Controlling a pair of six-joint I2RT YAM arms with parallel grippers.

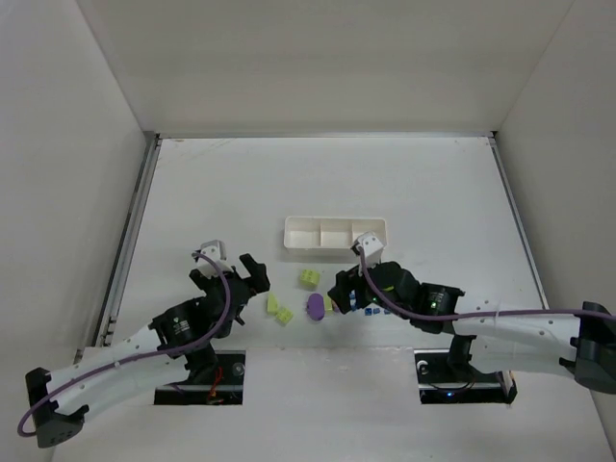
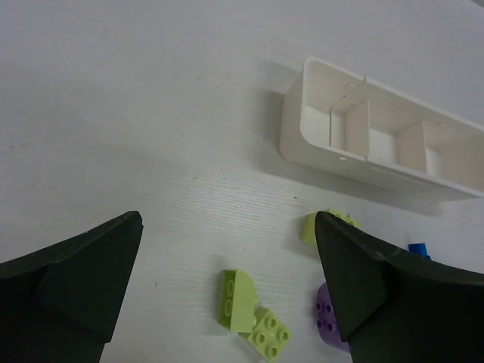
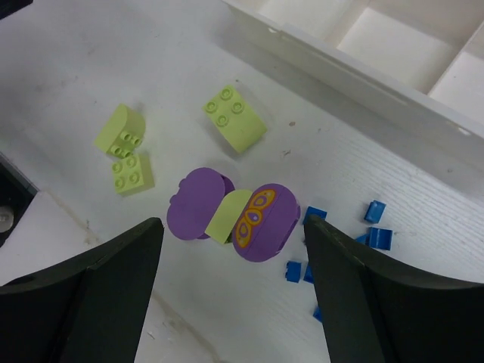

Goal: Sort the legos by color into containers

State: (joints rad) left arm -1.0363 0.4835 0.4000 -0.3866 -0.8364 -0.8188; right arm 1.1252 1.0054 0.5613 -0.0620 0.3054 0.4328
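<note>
The white three-compartment tray [image 1: 335,234] lies mid-table and looks empty; it also shows in the left wrist view [image 2: 318,144] and the right wrist view [image 3: 355,83]. In front of it lie yellow-green blocks [image 1: 308,277] [image 1: 279,309], a purple rounded piece [image 1: 315,306] and several tiny dark-blue bricks [image 1: 371,310]. My right gripper [image 3: 233,227] is open, its jaws standing either side above the purple piece [image 3: 265,221], which has a yellow-green piece [image 3: 228,215] wedged in it. My left gripper [image 2: 227,227] is open and empty above two touching yellow-green blocks [image 2: 238,299].
White walls [image 1: 77,192] enclose the table on three sides. A metal rail [image 1: 130,241] runs along the left edge. The arm bases sit in two cutouts [image 1: 197,375] at the near edge. The two grippers are close together, with the legos between them.
</note>
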